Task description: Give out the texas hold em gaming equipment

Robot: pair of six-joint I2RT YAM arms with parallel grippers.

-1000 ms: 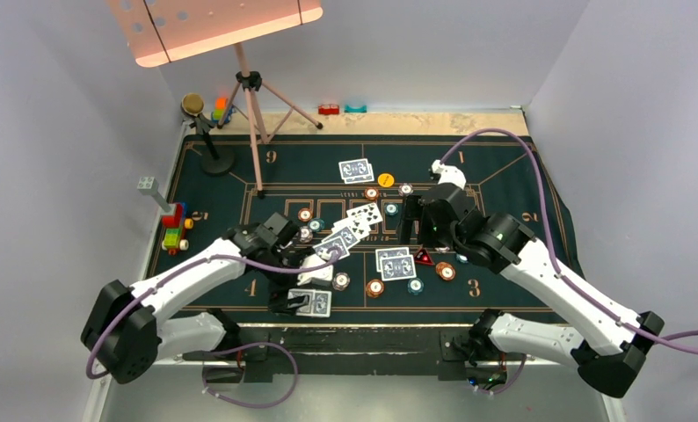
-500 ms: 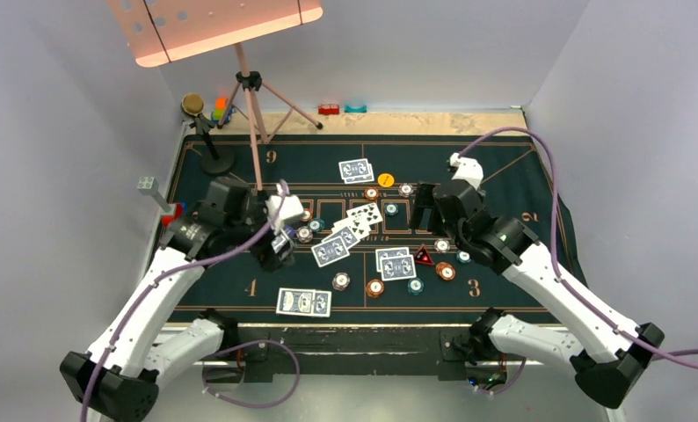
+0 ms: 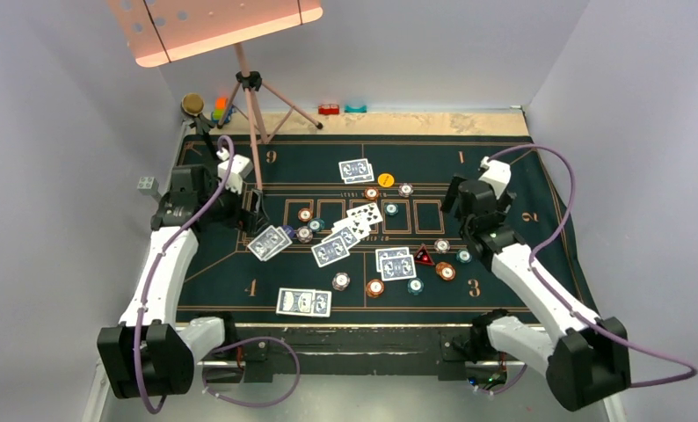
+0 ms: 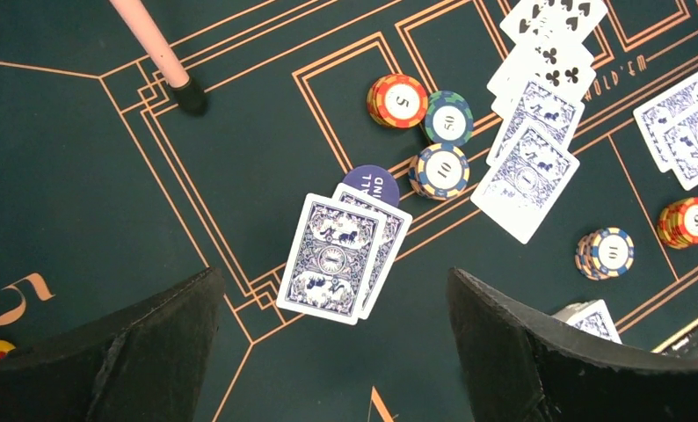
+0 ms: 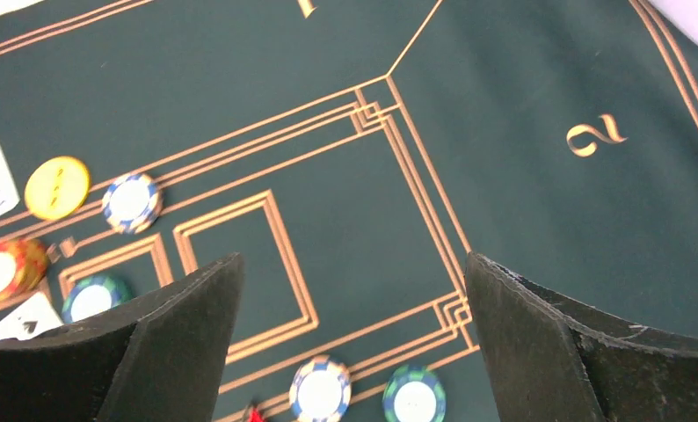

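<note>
My left gripper (image 3: 253,206) is open and empty over the mat's left side. Just below it a pair of blue-backed cards (image 3: 269,242) lies flat; in the left wrist view this pair (image 4: 341,255) overlaps a blue disc (image 4: 372,182) between my open fingers (image 4: 332,281). My right gripper (image 3: 458,195) is open and empty, raised over the right side (image 5: 354,264). A white chip (image 5: 320,389), a teal chip (image 5: 413,397) and the red marker (image 3: 424,257) lie below it. Other card pairs (image 3: 303,301) (image 3: 396,264) (image 3: 357,170), a centre spread (image 3: 334,248), the yellow disc (image 3: 386,179) and chips (image 3: 374,287) lie on the mat.
A tripod stand with a pink board has a leg on the mat (image 3: 259,187), also in the left wrist view (image 4: 156,44). A microphone stand (image 3: 215,161) is at the back left. A grey block (image 3: 145,184) sits off the mat's left edge.
My left arm swung from the front card pair to the left side, let go a card pair there and drew back open. My right arm drew back to the right.
</note>
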